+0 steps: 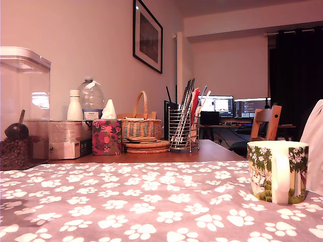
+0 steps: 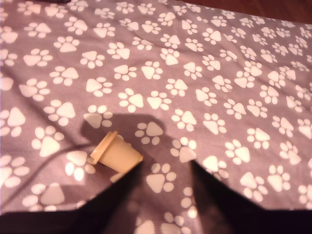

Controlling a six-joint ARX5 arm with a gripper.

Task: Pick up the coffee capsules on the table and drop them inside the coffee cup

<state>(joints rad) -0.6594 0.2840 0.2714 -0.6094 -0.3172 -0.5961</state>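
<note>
Capsule [image 2: 115, 155] lies on its side on the paw-print cloth [image 2: 204, 73], wide rim turned away from the gripper, tapered body pointing toward it. One capsule only in the wrist view. It rests in front of one dark finger [image 2: 114, 204] of the gripper [image 2: 163, 195], which is well above it. A shadow falls over the cloth around the capsule.

Gripper fingers stand apart, a clear wedge of cloth showing between them. Nothing is held between them. The capsule sits off to one side of that gap, not within it.

Cup [image 1: 277, 172] stands upright on the cloth at the exterior view's right, near the front edge of the frame. White, with green tree pictures on its side. Its inside is not visible from this low angle. No capsule and no arm appear in the exterior view.

Table [image 1: 212, 151] shows bare brown wood behind the cloth. Along the back, from the exterior view's left: a clear plastic container [image 1: 22, 106] with dark contents and a scoop, a white bottle [image 1: 74, 105], a water bottle [image 1: 92, 99], a floral tissue box [image 1: 106, 136], a wicker basket [image 1: 142, 127] on stacked mats, a wire utensil holder [image 1: 183, 128] full of tall utensils. Framed picture [image 1: 148, 36] on the wall; lit monitors [image 1: 232, 107] and a wooden chair [image 1: 266, 122] far behind.
</note>
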